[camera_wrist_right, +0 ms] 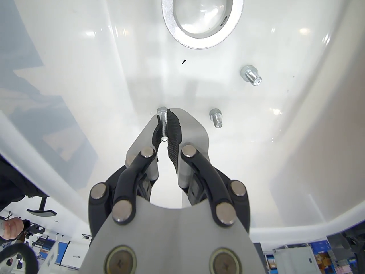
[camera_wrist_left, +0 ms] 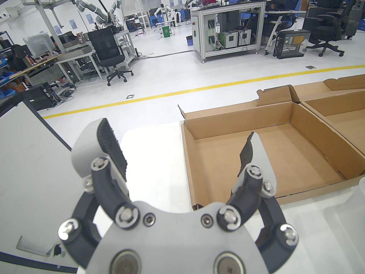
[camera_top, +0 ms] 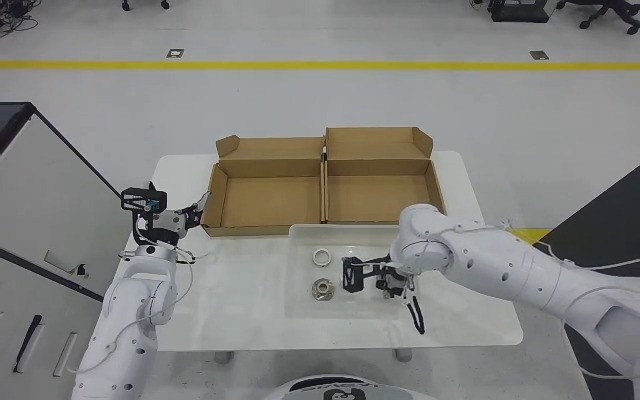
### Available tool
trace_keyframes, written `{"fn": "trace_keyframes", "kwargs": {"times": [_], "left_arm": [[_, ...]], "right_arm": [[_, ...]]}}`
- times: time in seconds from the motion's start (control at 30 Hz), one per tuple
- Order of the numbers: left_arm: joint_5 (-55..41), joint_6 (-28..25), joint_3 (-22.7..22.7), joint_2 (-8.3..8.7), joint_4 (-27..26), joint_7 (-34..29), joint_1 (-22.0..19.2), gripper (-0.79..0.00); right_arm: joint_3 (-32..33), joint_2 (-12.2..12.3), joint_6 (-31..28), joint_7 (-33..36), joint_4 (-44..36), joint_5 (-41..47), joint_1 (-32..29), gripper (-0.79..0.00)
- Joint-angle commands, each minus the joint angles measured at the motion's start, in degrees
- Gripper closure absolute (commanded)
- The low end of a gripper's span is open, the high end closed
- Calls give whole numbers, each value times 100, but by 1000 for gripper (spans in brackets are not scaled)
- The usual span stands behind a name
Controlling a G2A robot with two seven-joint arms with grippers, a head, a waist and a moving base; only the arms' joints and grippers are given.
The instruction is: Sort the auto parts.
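Right wrist view: the right gripper [camera_wrist_right: 165, 116] pinches a thin bolt [camera_wrist_right: 163, 128] low inside the white tray [camera_wrist_right: 85, 86]. Two short bolts [camera_wrist_right: 216, 117] [camera_wrist_right: 251, 75] lie loose near it, with a metal ring [camera_wrist_right: 203, 6] beyond them. Two open cardboard boxes [camera_top: 265, 195] [camera_top: 378, 190] stand side by side just beyond the tray. The left gripper [camera_wrist_left: 179, 132], its fingers spread, hangs by the left box's near left corner.

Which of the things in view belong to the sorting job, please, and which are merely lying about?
Job: tray, ring, hub, two loose bolts, bolt gripped by the right end effector, left box, right box, open left end effector.

Lying about: chair, yellow floor line.
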Motion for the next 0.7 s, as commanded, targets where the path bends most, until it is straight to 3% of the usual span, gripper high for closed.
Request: {"fn": "trace_keyframes", "kwargs": {"times": [0.0,0.2,0.53,0.67], "left_arm": [[0,0,0,0,0,0,0,-785],[0,0,0,0,0,0,0,-785],[0,0,0,0,0,0,0,-785],[0,0,0,0,0,0,0,-785]], "right_arm": [[0,15,22,22,-26,111,57,0],[0,152,1,1,-241,690,479,0],[0,593,-237,-239,-618,2012,1351,0],[0,593,-237,-239,-618,2012,1351,0]]}}
